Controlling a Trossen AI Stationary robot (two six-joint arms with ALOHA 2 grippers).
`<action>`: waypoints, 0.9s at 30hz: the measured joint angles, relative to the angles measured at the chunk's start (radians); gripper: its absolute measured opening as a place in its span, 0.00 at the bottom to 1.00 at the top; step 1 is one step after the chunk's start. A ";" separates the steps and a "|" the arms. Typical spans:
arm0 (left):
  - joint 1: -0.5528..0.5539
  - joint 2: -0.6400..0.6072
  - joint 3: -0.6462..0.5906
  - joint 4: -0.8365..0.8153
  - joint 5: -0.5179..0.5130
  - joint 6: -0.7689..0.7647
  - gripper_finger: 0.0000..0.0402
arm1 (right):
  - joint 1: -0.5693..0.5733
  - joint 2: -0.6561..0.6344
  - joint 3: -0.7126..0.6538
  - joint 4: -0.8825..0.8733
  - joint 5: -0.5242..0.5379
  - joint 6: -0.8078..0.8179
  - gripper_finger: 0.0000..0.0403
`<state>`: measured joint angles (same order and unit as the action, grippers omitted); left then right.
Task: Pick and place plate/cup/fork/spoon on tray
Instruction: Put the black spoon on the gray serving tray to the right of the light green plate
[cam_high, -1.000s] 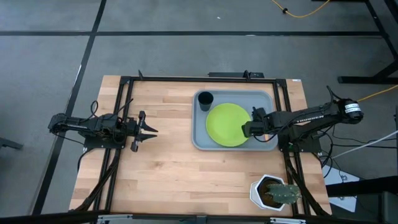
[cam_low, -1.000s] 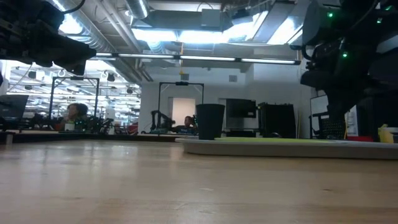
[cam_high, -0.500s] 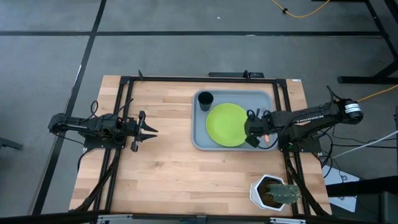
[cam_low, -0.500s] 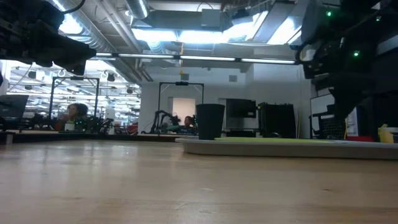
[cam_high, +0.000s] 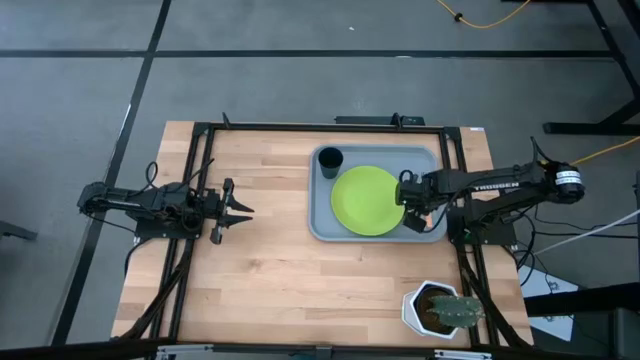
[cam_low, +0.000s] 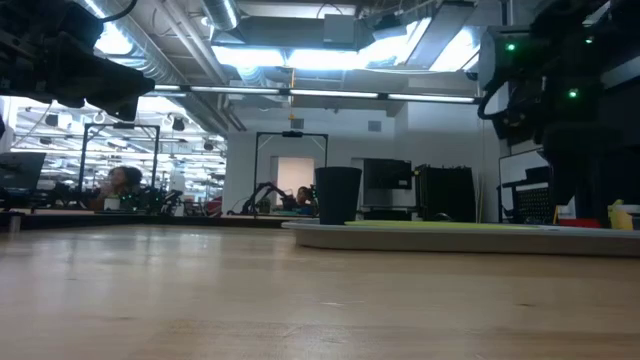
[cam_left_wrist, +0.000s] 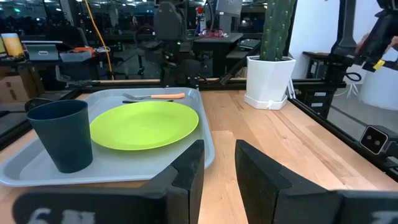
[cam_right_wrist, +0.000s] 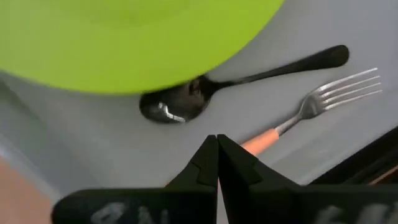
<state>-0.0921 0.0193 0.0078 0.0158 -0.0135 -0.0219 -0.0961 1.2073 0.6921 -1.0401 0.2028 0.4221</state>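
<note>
The lime-green plate (cam_high: 365, 200) lies in the grey-blue tray (cam_high: 322, 225), with the dark cup (cam_high: 330, 158) upright in the tray's far left corner. In the right wrist view the dark spoon (cam_right_wrist: 242, 81) and the orange-handled fork (cam_right_wrist: 311, 109) lie flat on the tray floor beside the plate's rim (cam_right_wrist: 137, 56). The fork also shows in the left wrist view (cam_left_wrist: 163, 96). My right gripper (cam_right_wrist: 216, 142) is shut and empty well above the tray floor, right of the plate (cam_high: 412, 218). My left gripper (cam_high: 245, 211) is open and empty over the table's left half.
A white hexagonal pot with a cactus (cam_high: 440, 310) stands at the table's near right corner. Bare wood lies between my left gripper and the tray. A black frame runs along the table's edges. People and desks show in the room behind.
My right gripper has shifted a little toward the table's right edge, from over the plate's right rim to over the tray floor beside it, and its arm has swung toward the far edge. The plate, cup and tray have stayed in place.
</note>
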 joint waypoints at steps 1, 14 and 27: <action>0.000 0.000 0.000 0.000 0.000 0.000 0.21 | -0.011 0.000 0.009 0.000 -0.003 0.022 0.02; 0.000 0.000 0.000 0.000 0.000 0.000 0.21 | -0.282 0.000 0.133 -0.020 -0.021 0.413 0.02; 0.000 0.000 0.000 0.000 0.000 0.000 0.21 | -0.331 0.000 -0.021 0.128 -0.048 0.678 0.02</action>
<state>-0.0918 0.0195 0.0078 0.0157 -0.0135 -0.0219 -0.4272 1.2072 0.6715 -0.9118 0.1547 1.0999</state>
